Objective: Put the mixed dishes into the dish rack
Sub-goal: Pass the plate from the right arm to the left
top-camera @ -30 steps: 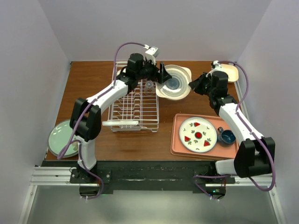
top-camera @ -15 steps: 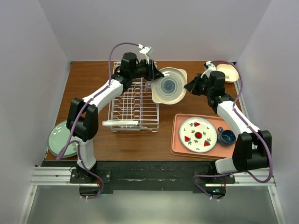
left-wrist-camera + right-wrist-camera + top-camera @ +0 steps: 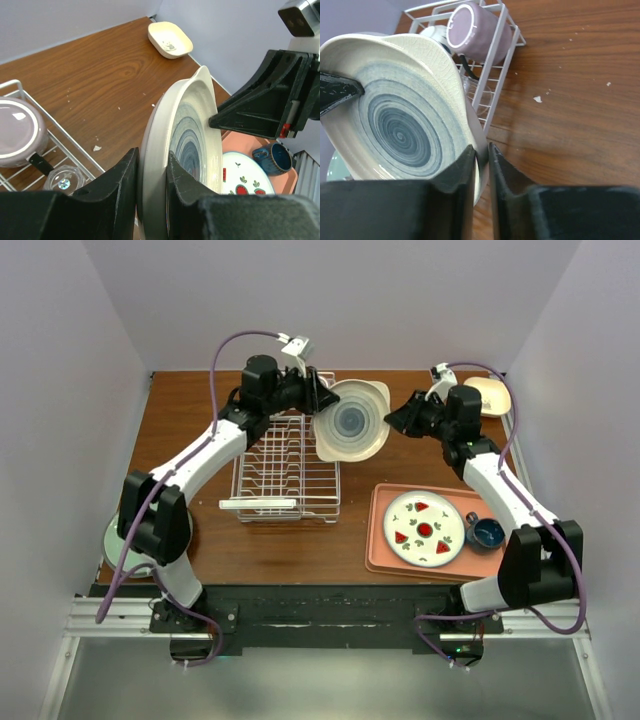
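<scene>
Holding the plate (image 3: 350,422) by its rim, the left end effector (image 3: 320,403) was closed on the edge nearest to the rack (image 3: 285,468), with one finger on each face. The plate hung in the air just beside the far right corner of the rack, steeply tilted, and touched nothing else. The right end effector (image 3: 395,420) was at the opposite edge, on the side away from the rack. Its fingers stood on both sides of the rim with only a narrow gap, and I could not tell whether they pressed on the rim or were loose around it.

The danger, in my judgement, came from two arms sharing one plate. If the left arm pulled toward the rack while the right fingers gripped, the glazed rim could be twisted out of one hold or chipped. If the right side was loose, the whole weight hung from a thin grip at one edge, so the plate could swing down, slip and fall on the bench. The purple cup (image 3: 477,32) and the small glass (image 3: 63,181) sat in the far end of the rack, near the plate, and a swinging plate could strike them. The plate also had a wavy outline, so it could miss the prongs and lie across them.
</scene>
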Controlling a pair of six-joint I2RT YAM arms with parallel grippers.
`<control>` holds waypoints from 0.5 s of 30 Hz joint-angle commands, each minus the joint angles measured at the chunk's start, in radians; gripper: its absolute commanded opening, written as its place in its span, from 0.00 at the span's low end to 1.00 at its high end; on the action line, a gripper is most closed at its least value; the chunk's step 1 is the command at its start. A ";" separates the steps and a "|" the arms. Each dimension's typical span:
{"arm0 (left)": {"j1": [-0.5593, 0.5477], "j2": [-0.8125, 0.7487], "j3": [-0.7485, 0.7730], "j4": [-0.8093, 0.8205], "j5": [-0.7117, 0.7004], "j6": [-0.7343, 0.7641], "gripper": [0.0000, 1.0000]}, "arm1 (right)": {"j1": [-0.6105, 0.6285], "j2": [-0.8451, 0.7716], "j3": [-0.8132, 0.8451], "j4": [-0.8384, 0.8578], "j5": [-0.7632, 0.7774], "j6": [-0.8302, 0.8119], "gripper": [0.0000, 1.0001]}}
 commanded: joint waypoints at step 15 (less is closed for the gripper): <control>-0.002 -0.329 -0.076 -0.053 -0.234 0.044 0.00 | 0.005 -0.010 0.152 0.141 0.004 0.046 0.78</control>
